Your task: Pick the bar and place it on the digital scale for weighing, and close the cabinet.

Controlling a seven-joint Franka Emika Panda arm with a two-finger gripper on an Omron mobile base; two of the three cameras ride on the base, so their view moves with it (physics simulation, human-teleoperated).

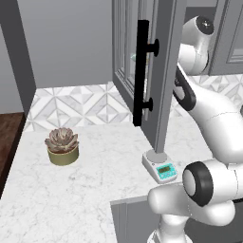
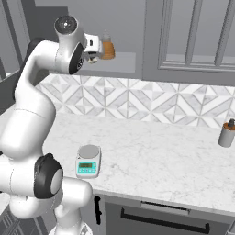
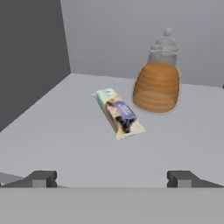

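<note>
Pale-green and lilac, the bar [image 3: 118, 113] lies flat on the grey cabinet shelf [image 3: 78, 144], just beside an orange-brown rounded bottle [image 3: 157, 85]. Short of it, the gripper [image 3: 112, 178] is spread wide, holding nothing. Below, the digital scale [image 2: 88, 161] sits bare on the marble counter [image 2: 151, 156] by the cabinet's [image 1: 163, 71] open door.

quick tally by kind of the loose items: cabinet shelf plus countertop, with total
Wrapped bar: 1, flat on the cabinet shelf
Orange-brown rounded bottle: 1, on the shelf beside the bar
Digital scale: 1, on the counter, plate bare
Potted succulent: 1, on the counter
Grey shaker-like canister: 1, on the counter
Total: 5
</note>
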